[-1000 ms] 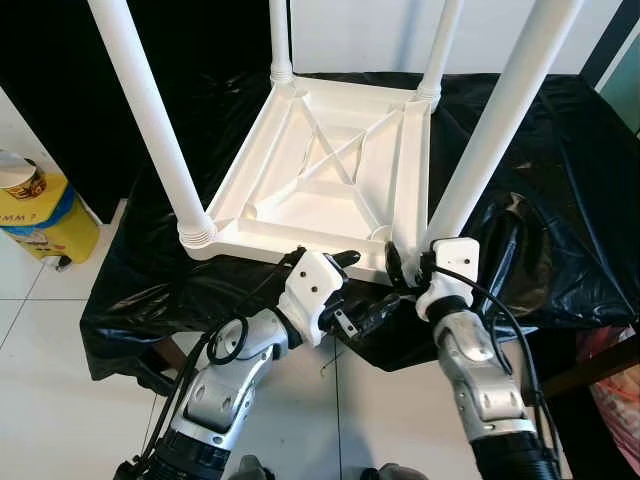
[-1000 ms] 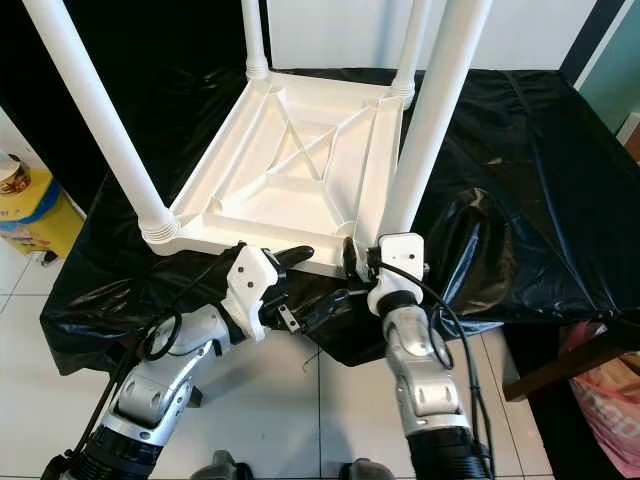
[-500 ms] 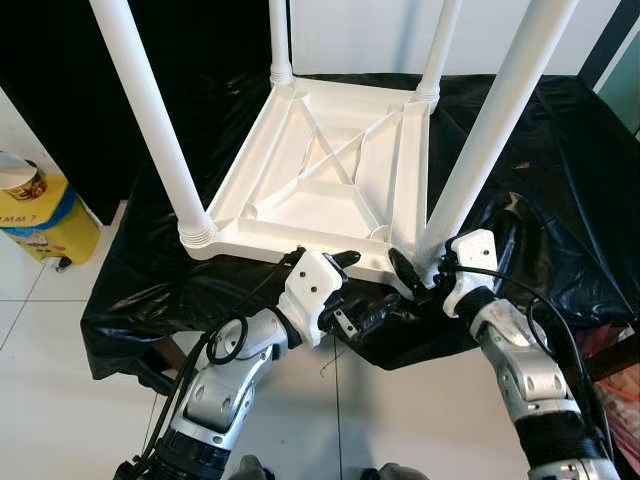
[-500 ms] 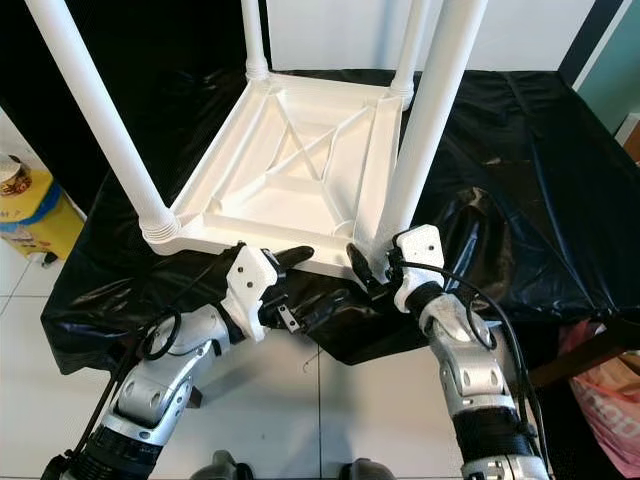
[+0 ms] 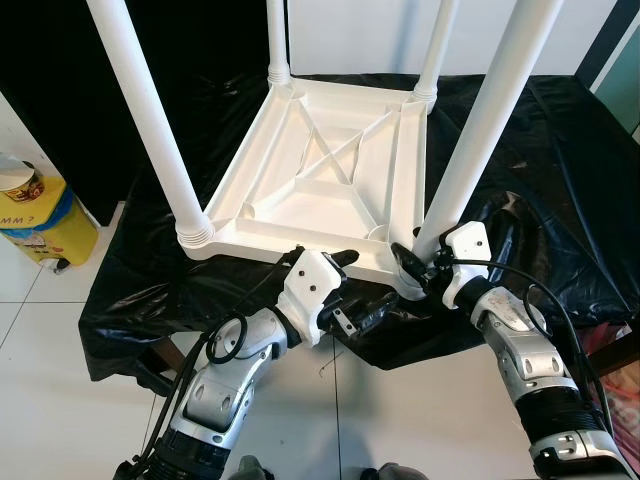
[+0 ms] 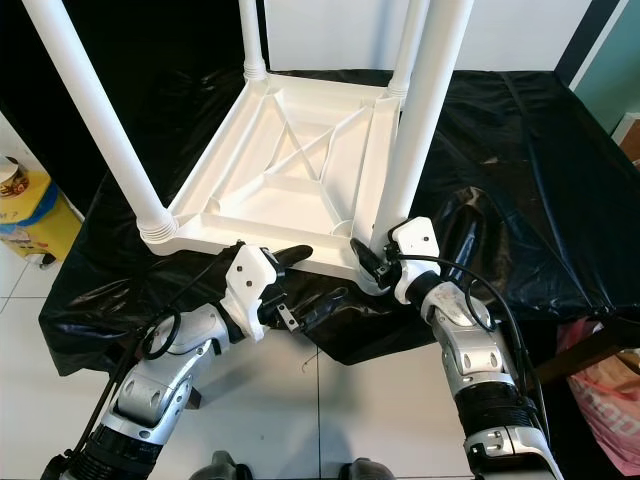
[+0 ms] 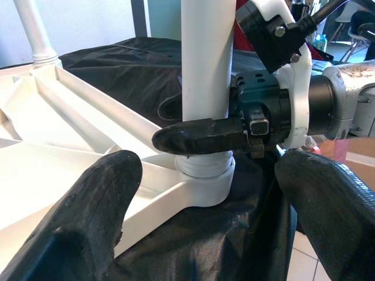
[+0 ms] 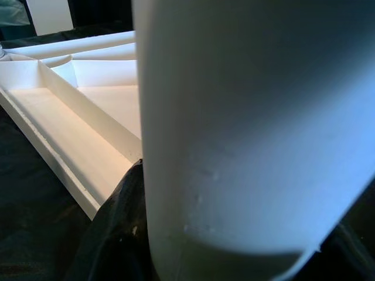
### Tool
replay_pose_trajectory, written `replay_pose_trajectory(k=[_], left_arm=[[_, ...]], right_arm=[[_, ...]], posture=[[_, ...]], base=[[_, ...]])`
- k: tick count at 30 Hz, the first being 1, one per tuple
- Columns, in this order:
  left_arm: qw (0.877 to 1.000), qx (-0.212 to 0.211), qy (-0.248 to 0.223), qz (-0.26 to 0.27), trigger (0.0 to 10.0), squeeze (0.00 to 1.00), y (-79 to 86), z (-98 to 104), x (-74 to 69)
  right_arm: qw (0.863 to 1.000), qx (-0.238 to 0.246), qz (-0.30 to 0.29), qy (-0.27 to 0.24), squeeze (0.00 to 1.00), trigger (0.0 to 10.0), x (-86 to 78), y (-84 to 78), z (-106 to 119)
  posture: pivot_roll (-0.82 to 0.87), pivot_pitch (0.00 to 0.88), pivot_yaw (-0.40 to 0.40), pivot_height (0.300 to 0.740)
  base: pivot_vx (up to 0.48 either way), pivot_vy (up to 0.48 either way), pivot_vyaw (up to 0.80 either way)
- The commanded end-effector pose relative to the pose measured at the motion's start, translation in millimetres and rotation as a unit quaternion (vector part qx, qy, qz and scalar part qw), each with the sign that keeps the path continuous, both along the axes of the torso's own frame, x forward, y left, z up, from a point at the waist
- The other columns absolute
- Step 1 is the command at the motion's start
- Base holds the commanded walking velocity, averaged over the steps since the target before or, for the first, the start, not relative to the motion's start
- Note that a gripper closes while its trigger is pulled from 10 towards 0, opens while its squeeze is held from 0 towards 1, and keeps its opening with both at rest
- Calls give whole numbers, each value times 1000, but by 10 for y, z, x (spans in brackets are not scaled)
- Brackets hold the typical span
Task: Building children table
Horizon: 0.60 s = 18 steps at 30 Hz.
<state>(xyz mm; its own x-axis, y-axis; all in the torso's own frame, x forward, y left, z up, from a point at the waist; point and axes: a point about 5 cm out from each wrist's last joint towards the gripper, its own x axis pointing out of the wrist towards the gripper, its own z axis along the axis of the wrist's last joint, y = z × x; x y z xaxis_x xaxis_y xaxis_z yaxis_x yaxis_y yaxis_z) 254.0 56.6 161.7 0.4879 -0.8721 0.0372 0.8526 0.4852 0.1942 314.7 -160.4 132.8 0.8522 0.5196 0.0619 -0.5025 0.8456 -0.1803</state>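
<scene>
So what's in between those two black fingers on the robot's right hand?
The near-right table leg, low down by its threaded base. The right gripper wraps around it; the left wrist view shows one finger crossing the leg's front.

Four white legs (image 5: 150, 120) rise from the inverted tabletop (image 5: 320, 180); all are cut off by the upper edge of the frame, so their free ends are not shown. The yellow container (image 5: 40, 215) at centre left is cropped by the left edge; its lettering is partly legible only. The black-draped surface (image 5: 560, 160) runs past the right edge. In the right wrist view the near leg (image 8: 252, 134) is a blurred white mass hiding the right gripper (image 5: 408, 262); one dark finger (image 8: 117, 234) shows at lower left. In the left wrist view the left gripper's fingers (image 7: 94, 216) are blurred and cropped below.
</scene>
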Motion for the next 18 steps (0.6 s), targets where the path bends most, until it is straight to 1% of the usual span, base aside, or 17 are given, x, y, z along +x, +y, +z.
replay_pose_trajectory(k=[1,2,10,12,15,16,18], left_arm=[[1000,-2,-2,25,10000,0,12,4,18],[1000,-2,-2,25,10000,0,14,3,17],[1000,-1,-2,23,10000,0,12,2,19],[1000,-1,-3,21,10000,0,8,6,26],[1000,-1,-3,20,10000,0,7,8,27],[1000,-1,-3,20,10000,0,8,7,27],[1000,-1,-3,20,10000,0,9,6,27]], right_arm=[[1000,-12,9,22,0,3098,-18,22,-104],[1000,-16,4,25,0,10000,-21,5,-121],[999,-15,-15,32,0,10000,-28,-31,-161],[999,-7,-37,31,0,10000,-52,-42,-179],[998,-4,-46,30,0,10000,-61,-45,-183],[998,-1,-62,26,0,10000,-74,-43,-187],[997,1,-72,24,0,10000,-83,-41,-189]], posture=[[42,94,-34,740],[39,95,-32,740],[33,95,-28,740],[32,94,-27,740],[32,94,-27,740],[31,93,-26,740],[31,92,-26,740]], base=[[0,0,0],[0,0,0],[0,0,0],[0,0,0],[0,0,0],[0,0,0],[0,0,0]])
